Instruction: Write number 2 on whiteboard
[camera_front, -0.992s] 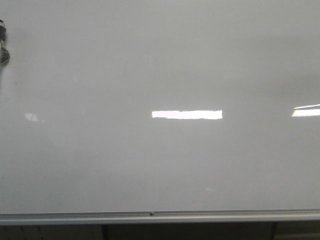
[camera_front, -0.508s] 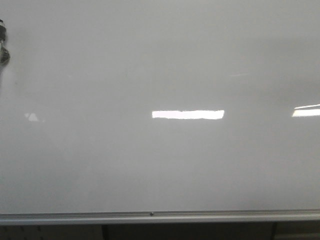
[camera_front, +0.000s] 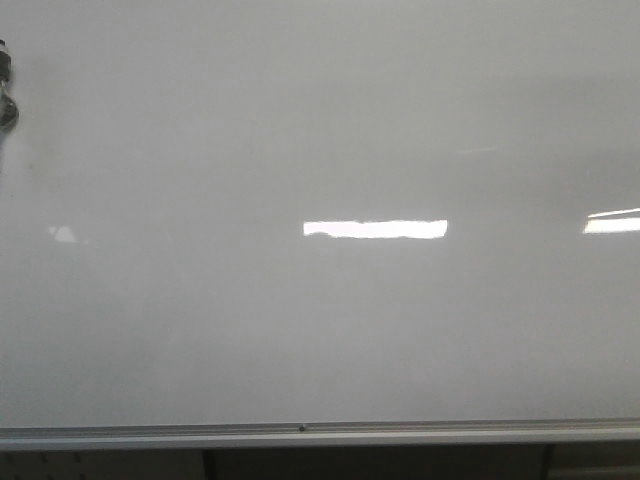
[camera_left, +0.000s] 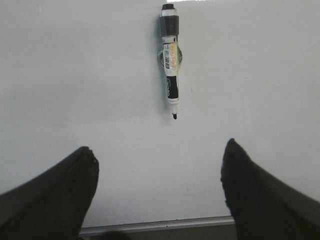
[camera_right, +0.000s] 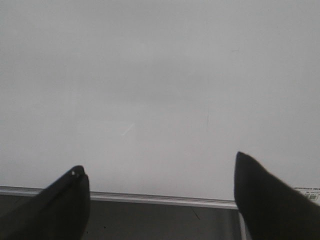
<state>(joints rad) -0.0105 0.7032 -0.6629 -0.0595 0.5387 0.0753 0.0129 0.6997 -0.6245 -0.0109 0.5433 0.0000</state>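
The whiteboard (camera_front: 320, 320) fills the front view, glossy white-grey, with a silver bottom rail (camera_front: 320, 433). No number 2 shows on it. A black and white marker (camera_left: 170, 60) hangs on the board in the left wrist view, tip uncapped, pointing towards my fingers. A bit of it shows at the front view's left edge (camera_front: 6, 95). My left gripper (camera_left: 159, 156) is open and empty, with the board (camera_left: 75, 75) between the jaws. My right gripper (camera_right: 160, 172) is open and empty above the board's rail (camera_right: 160, 198). Neither gripper shows in the front view.
Bright rectangular light reflections (camera_front: 375, 229) lie on the board at the middle and at the right edge (camera_front: 612, 222). A dark surface (camera_right: 160, 220) lies below the rail in the right wrist view. A small printed label (camera_right: 309, 193) sits by the right finger.
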